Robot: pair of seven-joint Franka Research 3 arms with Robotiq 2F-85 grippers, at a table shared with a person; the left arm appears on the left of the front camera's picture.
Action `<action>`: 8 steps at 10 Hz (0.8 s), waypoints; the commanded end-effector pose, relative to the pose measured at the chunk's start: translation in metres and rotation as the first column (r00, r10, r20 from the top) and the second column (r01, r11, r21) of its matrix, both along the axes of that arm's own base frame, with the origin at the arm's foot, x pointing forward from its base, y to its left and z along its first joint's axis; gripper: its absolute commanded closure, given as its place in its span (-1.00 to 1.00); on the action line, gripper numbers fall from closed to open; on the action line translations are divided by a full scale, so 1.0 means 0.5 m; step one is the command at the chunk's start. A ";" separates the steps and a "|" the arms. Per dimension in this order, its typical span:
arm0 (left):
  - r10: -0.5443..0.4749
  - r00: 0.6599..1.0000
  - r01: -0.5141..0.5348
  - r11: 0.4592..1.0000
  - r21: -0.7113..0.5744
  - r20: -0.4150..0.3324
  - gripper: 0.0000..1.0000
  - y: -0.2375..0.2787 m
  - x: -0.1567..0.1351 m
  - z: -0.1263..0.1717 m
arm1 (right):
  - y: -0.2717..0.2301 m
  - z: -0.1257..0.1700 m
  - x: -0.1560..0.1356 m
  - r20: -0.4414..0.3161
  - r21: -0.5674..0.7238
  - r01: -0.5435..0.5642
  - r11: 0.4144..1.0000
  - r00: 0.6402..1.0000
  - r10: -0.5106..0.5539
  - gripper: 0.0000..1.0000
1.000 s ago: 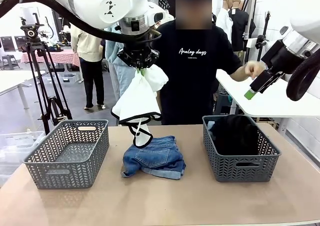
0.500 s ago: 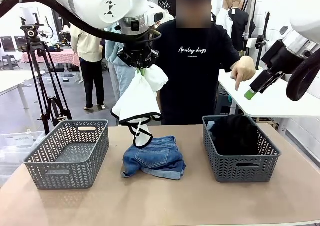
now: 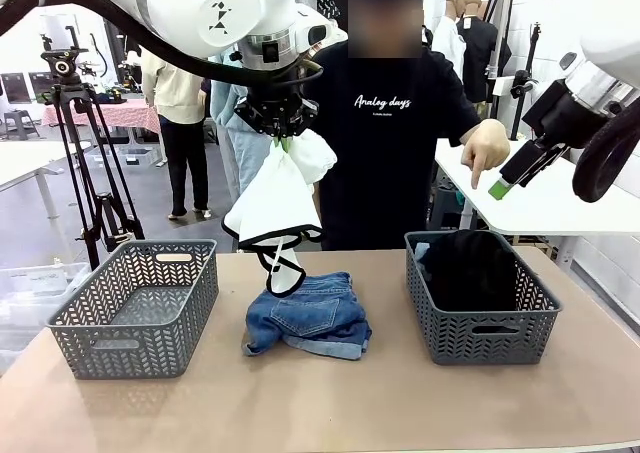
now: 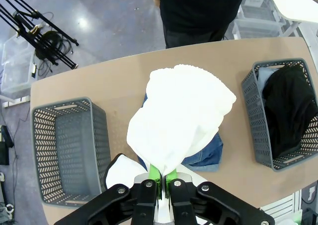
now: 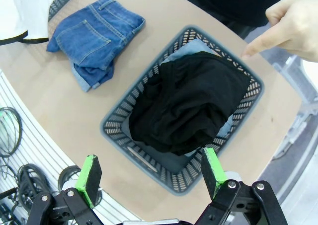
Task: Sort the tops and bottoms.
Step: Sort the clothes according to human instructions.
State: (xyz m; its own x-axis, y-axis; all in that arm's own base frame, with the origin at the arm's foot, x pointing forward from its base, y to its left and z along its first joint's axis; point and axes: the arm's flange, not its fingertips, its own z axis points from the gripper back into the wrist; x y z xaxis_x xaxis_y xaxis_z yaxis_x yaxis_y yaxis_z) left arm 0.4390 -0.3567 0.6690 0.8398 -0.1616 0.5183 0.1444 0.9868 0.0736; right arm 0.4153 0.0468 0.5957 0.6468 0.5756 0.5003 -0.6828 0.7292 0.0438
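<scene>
My left gripper (image 3: 285, 141) (image 4: 160, 178) hangs high over the table's middle, shut on a white top (image 3: 277, 205) (image 4: 179, 115) that dangles with a black-edged hem. Under it the blue denim bottoms (image 3: 310, 316) (image 4: 206, 153) (image 5: 93, 34) lie folded on the table. A black top (image 3: 468, 263) (image 4: 288, 111) (image 5: 186, 101) fills the grey basket (image 3: 480, 335) (image 5: 117, 128) on the right. My right gripper (image 3: 510, 173) (image 5: 151, 175) is open, high above that basket. The person's hand (image 3: 485, 145) (image 5: 293, 24) points down at the right basket.
A second grey basket (image 3: 135, 308) (image 4: 44, 150) stands on the left with nothing in it. The person stands at the far edge behind the denim. A tripod (image 3: 85, 153) and a white side table (image 3: 540, 208) flank the table.
The person's hand has turned from a fist into a downward point over the right basket. Both arms and the white top have stayed still.
</scene>
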 end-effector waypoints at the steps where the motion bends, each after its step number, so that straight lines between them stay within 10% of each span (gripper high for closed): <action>1: 0.000 1.000 0.000 1.000 -0.008 0.007 1.00 0.005 0.000 0.005 | -0.001 -0.002 -0.002 -0.005 -0.013 0.000 1.000 1.000 0.000 -1.00; 8: 0.000 1.000 0.000 1.000 -0.008 0.007 1.00 0.005 0.000 0.005 | -0.133 0.106 -0.159 0.108 0.039 0.072 0.997 0.991 -0.076 -1.00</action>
State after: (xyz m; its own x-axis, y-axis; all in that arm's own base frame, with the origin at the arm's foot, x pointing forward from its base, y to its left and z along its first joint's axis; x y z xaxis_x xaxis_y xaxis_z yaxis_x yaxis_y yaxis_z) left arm 0.4393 -0.3569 0.6693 0.8396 -0.1613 0.5187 0.1444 0.9868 0.0731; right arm 0.3498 -0.0107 0.6549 0.6279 0.5114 0.5867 -0.6393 0.7688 0.0140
